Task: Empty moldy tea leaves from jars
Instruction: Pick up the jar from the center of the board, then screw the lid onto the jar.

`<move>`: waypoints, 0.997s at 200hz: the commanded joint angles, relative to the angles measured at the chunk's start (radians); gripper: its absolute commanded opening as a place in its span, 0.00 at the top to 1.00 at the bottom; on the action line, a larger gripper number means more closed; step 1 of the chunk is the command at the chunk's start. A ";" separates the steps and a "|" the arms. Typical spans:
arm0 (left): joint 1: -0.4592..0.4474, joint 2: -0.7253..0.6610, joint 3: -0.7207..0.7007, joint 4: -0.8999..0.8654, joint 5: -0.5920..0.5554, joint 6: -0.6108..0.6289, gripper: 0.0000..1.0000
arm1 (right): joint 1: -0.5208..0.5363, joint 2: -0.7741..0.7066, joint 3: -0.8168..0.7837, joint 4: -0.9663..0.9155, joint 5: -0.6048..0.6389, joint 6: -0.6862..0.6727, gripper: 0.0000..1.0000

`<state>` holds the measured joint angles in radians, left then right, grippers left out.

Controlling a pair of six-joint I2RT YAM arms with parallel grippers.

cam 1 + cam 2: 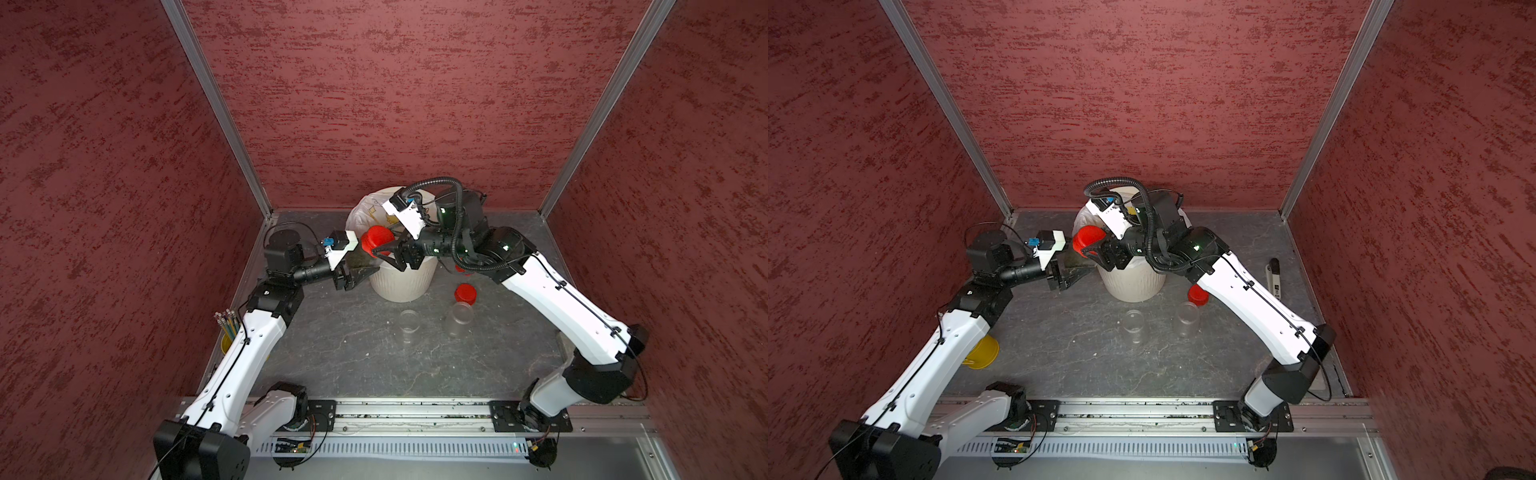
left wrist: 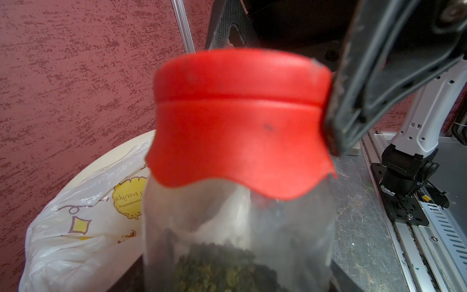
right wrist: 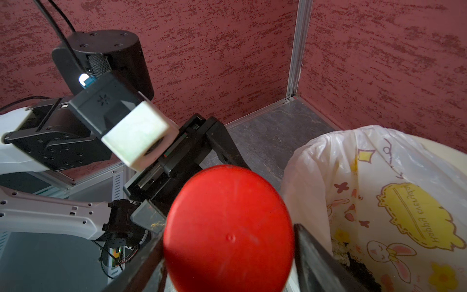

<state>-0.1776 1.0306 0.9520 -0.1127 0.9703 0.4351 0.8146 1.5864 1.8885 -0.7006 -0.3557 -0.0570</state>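
A clear jar (image 2: 237,227) with a red cap (image 2: 240,121) is held tilted at the near left rim of the cream bin (image 1: 401,282). Dark olive tea leaves (image 2: 217,265) lie inside it. My left gripper (image 1: 365,266) is shut on the jar's clear body (image 1: 358,259). My right gripper (image 3: 228,252) is closing on the cap (image 3: 228,235), with a finger (image 3: 310,257) at each side. In both top views the cap (image 1: 376,241) (image 1: 1088,241) points towards my right arm. Two empty uncapped jars (image 1: 409,324) (image 1: 459,318) stand in front of the bin.
A loose red cap (image 1: 465,293) lies right of the bin, and another one (image 1: 461,268) peeks out under my right arm. The bin holds a printed white bag (image 3: 379,202). A yellow cup of pencils (image 1: 227,328) stands at the left wall. A marker-like tool (image 1: 1273,278) lies far right.
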 commanded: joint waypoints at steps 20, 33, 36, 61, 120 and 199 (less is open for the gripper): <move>0.004 0.002 0.034 -0.005 0.038 0.011 0.35 | -0.012 0.014 0.047 -0.012 -0.023 -0.043 0.27; 0.004 0.002 0.034 -0.008 0.038 0.012 0.35 | -0.013 0.020 0.054 -0.018 -0.028 -0.047 0.27; 0.004 0.003 0.035 -0.009 0.039 0.013 0.35 | -0.012 0.022 0.055 -0.020 -0.031 -0.048 0.27; 0.004 0.005 0.040 -0.018 0.049 0.015 0.35 | -0.012 0.026 0.058 -0.025 -0.055 -0.064 0.31; 0.004 0.003 0.051 -0.047 0.065 0.034 0.36 | -0.012 0.025 0.058 -0.043 -0.086 -0.101 0.53; 0.004 0.008 0.079 -0.125 0.122 0.066 0.37 | -0.017 0.011 0.075 -0.110 -0.192 -0.392 0.62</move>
<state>-0.1734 1.0344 0.9928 -0.2111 1.0386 0.4850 0.8028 1.6051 1.9396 -0.7673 -0.4625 -0.2710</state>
